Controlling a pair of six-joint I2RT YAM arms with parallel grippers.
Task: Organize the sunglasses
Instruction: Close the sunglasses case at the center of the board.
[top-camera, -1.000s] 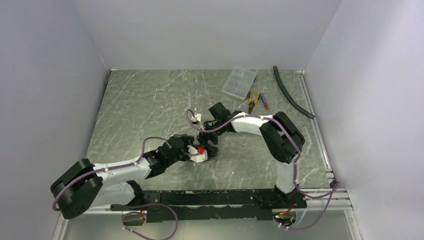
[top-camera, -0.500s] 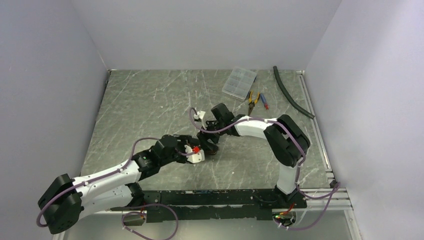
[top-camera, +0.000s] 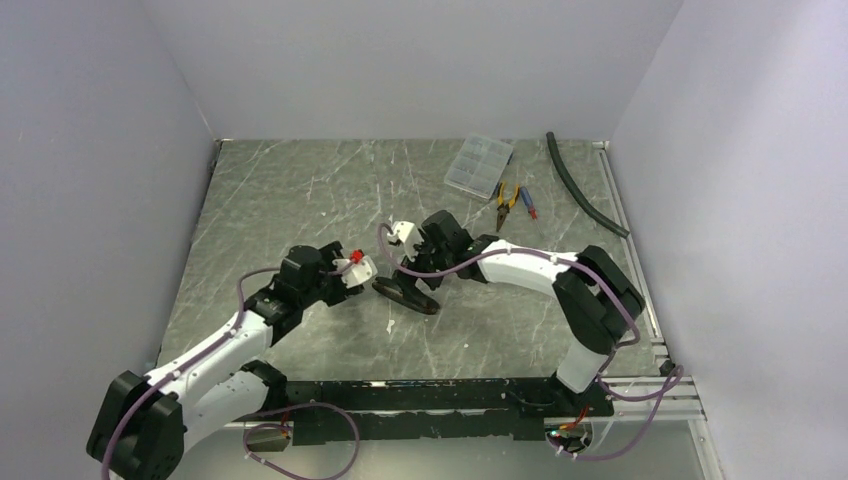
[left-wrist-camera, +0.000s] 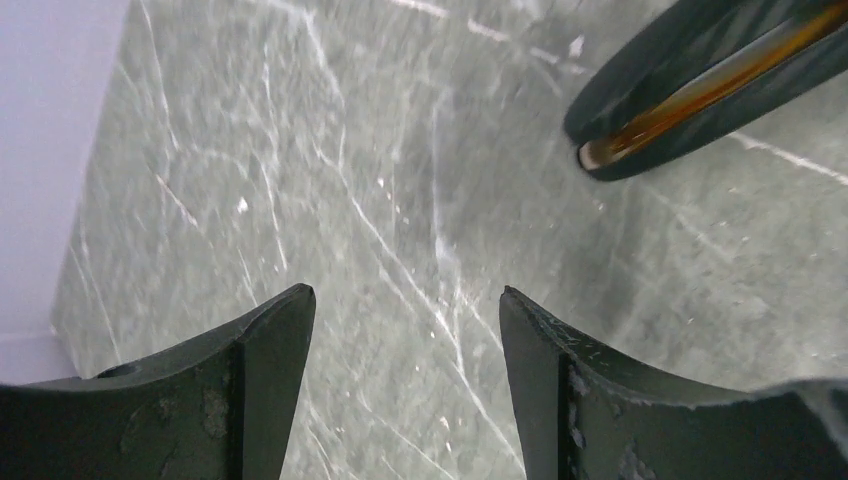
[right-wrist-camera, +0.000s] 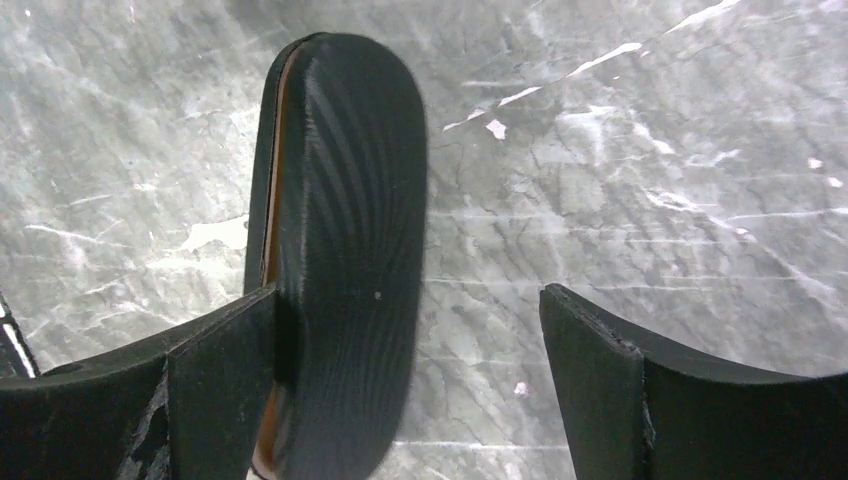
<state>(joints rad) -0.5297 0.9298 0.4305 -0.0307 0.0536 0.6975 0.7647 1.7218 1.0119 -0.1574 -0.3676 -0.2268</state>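
The workspace is closed on three sides by plain pale walls (top-camera: 420, 60), so little room is left for wide swings near the edges. The table (top-camera: 270, 200) is covered by a grey stone-patterned surface with white veins. It is judged to be hard and rather smooth, so a light object can be expected to slide on it when pushed.

At the far right, well apart from the grippers, a black hose (top-camera: 585, 185), a clear compartment box (top-camera: 478, 165) and orange-handled pliers (top-camera: 506, 196) are seen. Near the middle of the table a dark oblong glasses case (top-camera: 405, 293) is lying, with its lid almost closed.

The right gripper (right-wrist-camera: 410, 295) is held over one end of the case with the fingers spread wide. The case is between them, close against one finger, and is not clamped. The left gripper (left-wrist-camera: 405, 300) is spread as well; nothing is held in it, and it is placed over bare table near the other end of the case.

The sunglasses (left-wrist-camera: 710, 88) are seen only as a glossy amber strip in the slit of the case, so they are judged to be inside. They are expected to be light, thin and easily scratched, with arms that bend, so the lens should not be squeezed. The stiff ribbed shell of the case is judged the better place to be gripped, across its narrow width.
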